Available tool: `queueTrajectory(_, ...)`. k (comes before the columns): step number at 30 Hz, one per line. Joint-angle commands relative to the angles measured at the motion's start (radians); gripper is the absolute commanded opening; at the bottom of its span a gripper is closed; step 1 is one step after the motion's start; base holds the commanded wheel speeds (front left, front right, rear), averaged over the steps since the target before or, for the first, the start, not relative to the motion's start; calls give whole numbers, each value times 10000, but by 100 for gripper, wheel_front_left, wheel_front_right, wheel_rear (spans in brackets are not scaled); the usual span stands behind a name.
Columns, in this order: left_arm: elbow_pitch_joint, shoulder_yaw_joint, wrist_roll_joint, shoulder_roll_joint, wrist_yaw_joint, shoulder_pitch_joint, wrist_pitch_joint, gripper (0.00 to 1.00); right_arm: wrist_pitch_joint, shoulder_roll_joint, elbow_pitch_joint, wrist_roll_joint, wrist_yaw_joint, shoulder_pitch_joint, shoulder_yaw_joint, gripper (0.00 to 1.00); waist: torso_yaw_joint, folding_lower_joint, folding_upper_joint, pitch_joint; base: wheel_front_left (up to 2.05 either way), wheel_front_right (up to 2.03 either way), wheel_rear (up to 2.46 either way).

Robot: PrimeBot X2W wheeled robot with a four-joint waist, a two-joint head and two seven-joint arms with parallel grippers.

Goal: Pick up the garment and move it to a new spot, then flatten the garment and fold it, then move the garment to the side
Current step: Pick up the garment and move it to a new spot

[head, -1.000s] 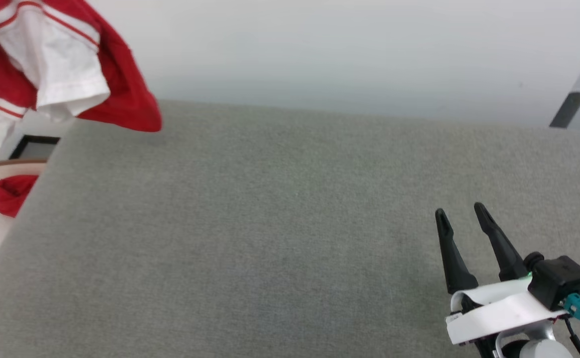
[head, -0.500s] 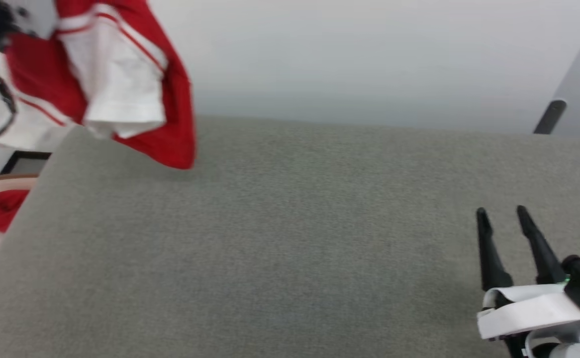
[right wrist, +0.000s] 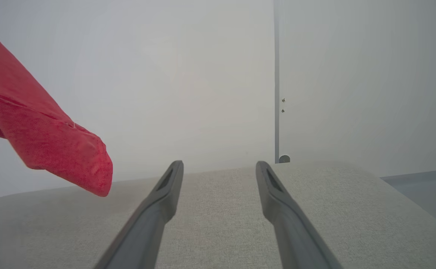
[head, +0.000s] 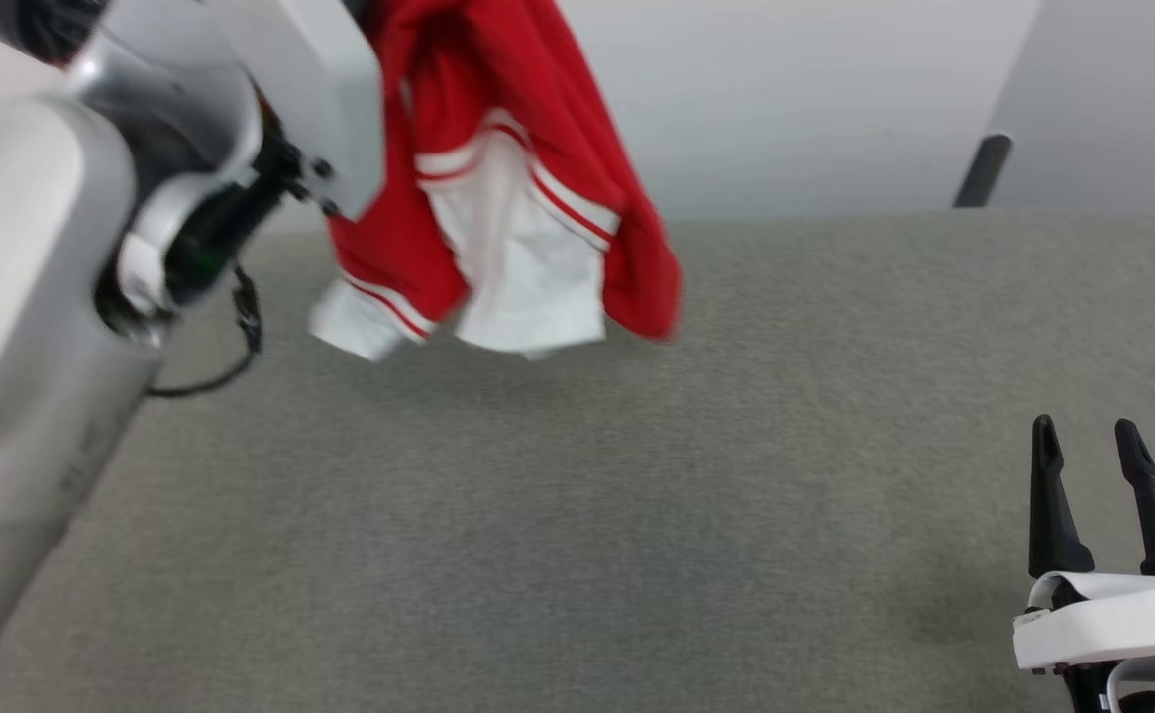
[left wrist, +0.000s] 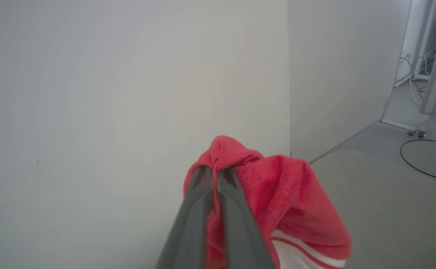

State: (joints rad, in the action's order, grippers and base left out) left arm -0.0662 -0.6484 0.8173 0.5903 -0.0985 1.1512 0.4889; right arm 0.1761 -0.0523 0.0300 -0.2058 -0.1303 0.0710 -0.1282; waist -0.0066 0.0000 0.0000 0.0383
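The garment (head: 498, 188), red with white sleeves and striped trim, hangs in the air above the far left part of the grey cushioned surface (head: 577, 495). My left gripper (left wrist: 215, 175) is shut on a bunched fold of the garment (left wrist: 278, 186) at its top; in the head view the pale left arm (head: 92, 248) rises at the left. My right gripper (head: 1088, 446) stands open low at the right, nothing between its fingers. In the right wrist view the right gripper (right wrist: 220, 168) points over the surface and a red corner of the garment (right wrist: 53, 149) dangles at the left.
Pale walls (head: 786, 99) stand behind the surface. A dark post (head: 979, 168) leans at the far right edge. In the left wrist view, a floor with a black cable (left wrist: 423, 157) and a metal frame (left wrist: 431, 108) lies to the right.
The head camera has turned, shifting the picture. The left arm has carried the hanging garment rightward, from beyond the left edge to over the surface. The right gripper stays open.
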Motion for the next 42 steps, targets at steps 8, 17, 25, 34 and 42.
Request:
queueTrajectory(8, 1026, -550, 158, -483, -545, -951, 321, 0, 256, 28, 203, -240, -6, 82, 0, 100, -856, 0, 0, 574, 0, 0, 0)
queueTrajectory(17, 1073, -1411, 413, -701, -884, -2652, 514, 0, 454, 29, 635, -476, -6, 178, 263, 100, -1019, 0, 0, 669, 0, 0, 0)
queueTrajectory(25, 335, -1960, 815, -715, -648, -3800, 597, 0, 518, 29, 938, -568, -6, 175, 535, 100, -932, 0, 0, 558, 0, 0, 0)
queueTrajectory(34, -983, -2530, 1211, -918, -126, -4761, 622, 0, 503, 26, 1142, -617, -6, 149, 824, 100, -773, 0, 0, 408, 0, 0, 0)
queueTrajectory(42, -2269, -2592, 1505, -1142, 368, -5026, 347, 0, 429, 27, 1181, -599, -6, 171, 1046, 100, -663, 0, 0, 333, 0, 0, 0)
